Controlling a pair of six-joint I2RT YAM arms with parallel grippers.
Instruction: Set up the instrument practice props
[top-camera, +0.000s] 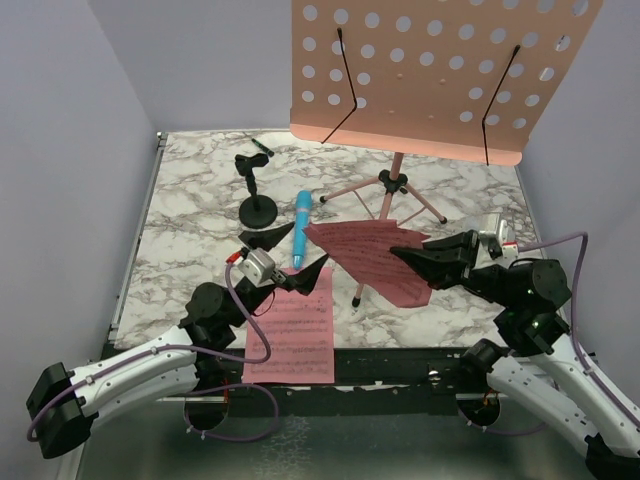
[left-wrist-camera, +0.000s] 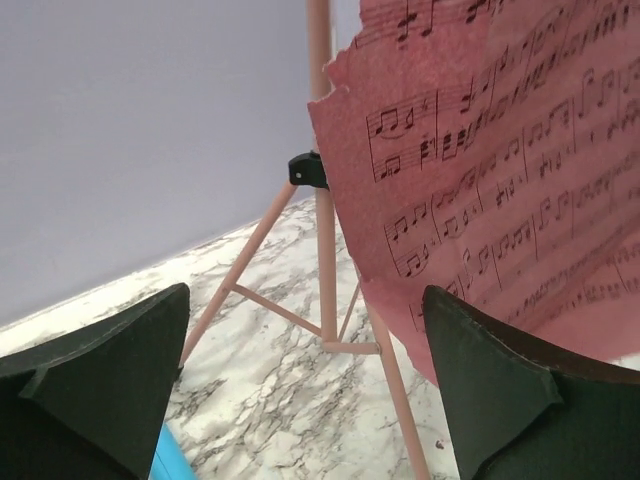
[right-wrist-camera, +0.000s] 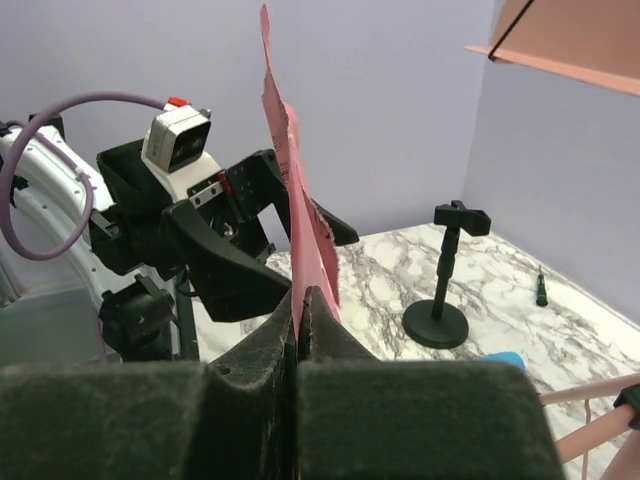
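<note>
paper first: your right gripper (top-camera: 412, 262) has its jaws pressed together on the edge of the held page (top-camera: 365, 258), a pink sheet of music. its own wrist camera shows the right gripper (right-wrist-camera: 298, 312) pinching that held page (right-wrist-camera: 285, 170), which stands up on edge with a ragged side.

seen from above, the held page hangs over the marble table (top-camera: 190, 215) at about 4 o'clock from the table's middle. its far corner reaches toward the tripod legs.

your left gripper (top-camera: 288, 253) sits at about 7 o'clock with its jaws spread wide apart, gripping nothing. from its wrist camera the left gripper (left-wrist-camera: 305, 300) frames the stand's legs, and the held page (left-wrist-camera: 500, 180) fills the right side near the right pad (you cannot tell whether they touch).

the flat page (top-camera: 293, 335), the second pink sheet, lies at 6 o'clock on the near edge, under the left wrist.

the blue stick (top-camera: 301, 228) lies on the marble at 12 o'clock from the left gripper, between a black stand (top-camera: 257, 205) and the held page.

the music stand (top-camera: 400, 135) is upright at 1 o'clock, with its hole-punched desk toward you.

a small pen-like thing (top-camera: 262, 147) lies at 11 o'clock by the far wall.
</note>
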